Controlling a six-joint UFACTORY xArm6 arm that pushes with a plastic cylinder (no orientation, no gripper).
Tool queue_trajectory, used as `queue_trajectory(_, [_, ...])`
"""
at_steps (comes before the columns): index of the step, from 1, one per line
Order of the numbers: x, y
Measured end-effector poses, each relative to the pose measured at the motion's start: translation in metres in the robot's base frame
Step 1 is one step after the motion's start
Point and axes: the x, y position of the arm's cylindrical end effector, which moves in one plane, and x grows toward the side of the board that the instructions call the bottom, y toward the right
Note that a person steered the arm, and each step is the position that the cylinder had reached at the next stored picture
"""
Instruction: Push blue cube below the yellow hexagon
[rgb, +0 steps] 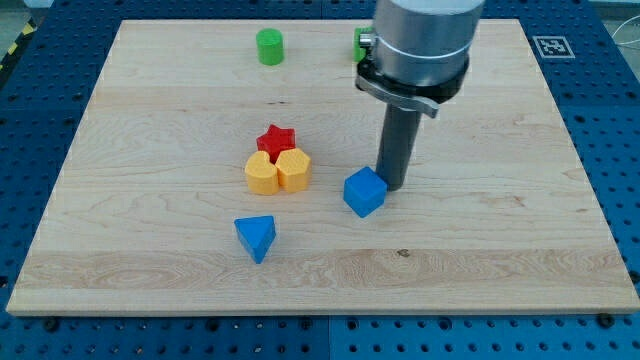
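Observation:
The blue cube (364, 192) sits near the middle of the wooden board, right of the yellow blocks. The yellow hexagon (294, 169) stands to its left, touching a yellow heart-shaped block (262, 173). A red star (277, 140) touches both from above. My tip (391, 185) rests on the board right at the cube's upper right side, touching it or very nearly so. The rod rises toward the view's top into the grey arm body.
A blue triangular block (256, 237) lies below and left of the yellow pair. A green cylinder (269, 46) stands near the top edge. Another green block (359, 44) is mostly hidden behind the arm. The board (520, 250) lies on a blue perforated table.

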Motion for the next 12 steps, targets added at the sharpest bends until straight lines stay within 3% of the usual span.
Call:
queue_trajectory(7, [0.063, -0.030])
queue_trajectory(12, [0.036, -0.071])
